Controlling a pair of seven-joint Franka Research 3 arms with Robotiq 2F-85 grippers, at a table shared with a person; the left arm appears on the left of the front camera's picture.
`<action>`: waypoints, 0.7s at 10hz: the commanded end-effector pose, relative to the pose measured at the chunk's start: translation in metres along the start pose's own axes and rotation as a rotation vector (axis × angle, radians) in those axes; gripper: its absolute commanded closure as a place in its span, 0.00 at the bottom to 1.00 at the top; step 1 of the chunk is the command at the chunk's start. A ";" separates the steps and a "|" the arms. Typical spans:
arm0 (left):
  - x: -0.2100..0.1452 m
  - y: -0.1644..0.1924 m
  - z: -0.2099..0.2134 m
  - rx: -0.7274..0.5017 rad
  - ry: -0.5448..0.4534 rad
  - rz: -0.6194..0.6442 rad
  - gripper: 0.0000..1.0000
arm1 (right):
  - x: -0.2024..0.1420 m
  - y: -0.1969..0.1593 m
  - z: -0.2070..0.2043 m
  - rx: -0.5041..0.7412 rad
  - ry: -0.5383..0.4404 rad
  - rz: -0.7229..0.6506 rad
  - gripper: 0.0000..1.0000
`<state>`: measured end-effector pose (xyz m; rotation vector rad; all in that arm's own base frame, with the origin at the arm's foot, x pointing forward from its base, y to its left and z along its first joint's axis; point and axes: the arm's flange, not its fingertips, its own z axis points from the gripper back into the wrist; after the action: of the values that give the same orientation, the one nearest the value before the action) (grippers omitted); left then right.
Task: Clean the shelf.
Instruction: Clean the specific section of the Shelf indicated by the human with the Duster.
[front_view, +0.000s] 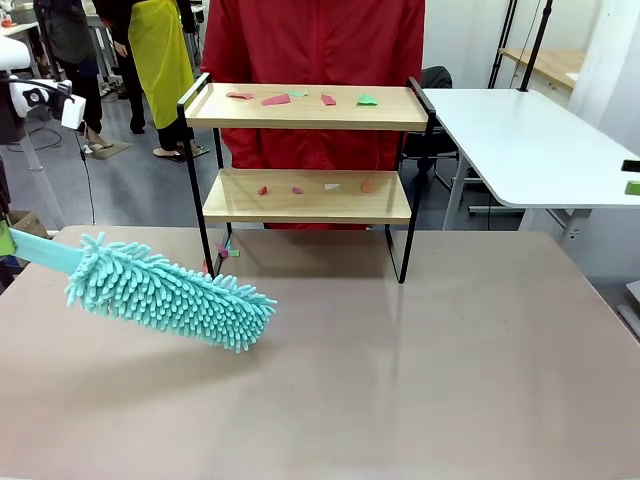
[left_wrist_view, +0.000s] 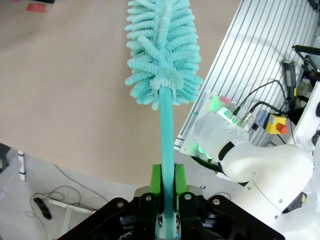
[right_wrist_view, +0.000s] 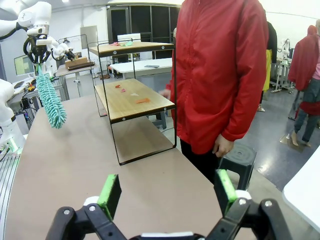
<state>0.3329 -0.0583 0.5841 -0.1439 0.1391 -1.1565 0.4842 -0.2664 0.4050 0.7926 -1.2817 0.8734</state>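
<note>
- Green-padded left tool (left_wrist_view: 167, 176) is clenching a teal duster's (front_view: 170, 290) handle, left of the shelf (front_view: 305, 120).
- The duster's fluffy head is hanging tilted over the worktop (front_view: 420, 380), front-left of the shelf and apart from it.
- The shelf is standing at the worktop's far middle, with coloured scraps (front_view: 276, 99) lying on both boards.
- A person (front_view: 315, 40) in red is standing just behind the shelf.
- Right of the shelf, the right tool (right_wrist_view: 167, 192) is hovering spread wide, grasping nothing.
</note>
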 end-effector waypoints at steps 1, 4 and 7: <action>-0.002 0.000 0.001 -0.001 -0.023 0.002 0.87 | 0.004 0.001 -0.001 0.001 0.000 0.007 0.00; -0.002 0.000 0.001 -0.001 -0.023 0.002 0.87 | 0.004 0.001 -0.001 0.001 0.000 0.007 0.00; -0.002 0.000 0.001 -0.001 -0.023 0.002 0.87 | 0.004 0.001 -0.001 0.001 0.000 0.007 0.00</action>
<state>0.3329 -0.0584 0.5841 -0.1440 0.1391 -1.1565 0.4842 -0.2663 0.4050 0.7926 -1.2817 0.8734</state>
